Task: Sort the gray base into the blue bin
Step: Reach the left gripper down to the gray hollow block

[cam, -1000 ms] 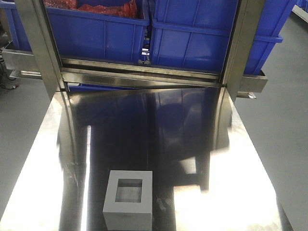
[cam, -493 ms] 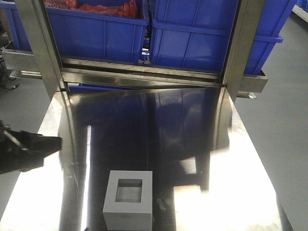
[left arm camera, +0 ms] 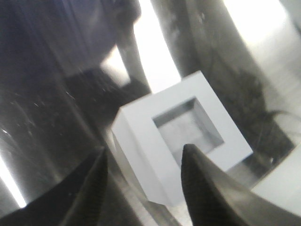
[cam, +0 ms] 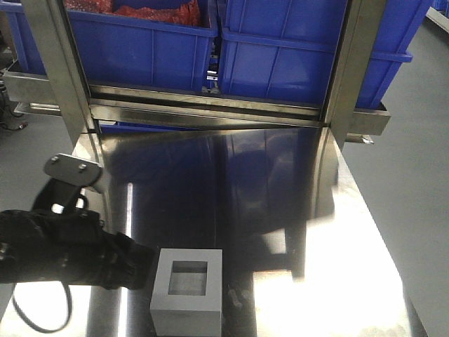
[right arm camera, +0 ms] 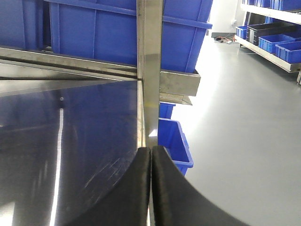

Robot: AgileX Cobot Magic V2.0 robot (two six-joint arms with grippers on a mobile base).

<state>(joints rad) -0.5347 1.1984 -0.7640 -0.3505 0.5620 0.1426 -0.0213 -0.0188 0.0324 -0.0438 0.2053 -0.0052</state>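
The gray base sits on the steel table near its front edge, with its square recess facing up. It also shows in the left wrist view. My left gripper is open, a little above the base. One fingertip is over the top face and the other is off the left side. In the front view my black-sleeved left arm reaches in from the left, up to the base. My right gripper is shut and empty at the table's right edge. Blue crates stand on the back rack. Their floors are hidden.
The left rack crate holds red material. Two steel uprights and a crossbar frame the table's far end. A smaller blue bin stands on the floor beside the table's right edge.
My left arm has come in from the left and moved right and down to the gray base. The base has not moved.
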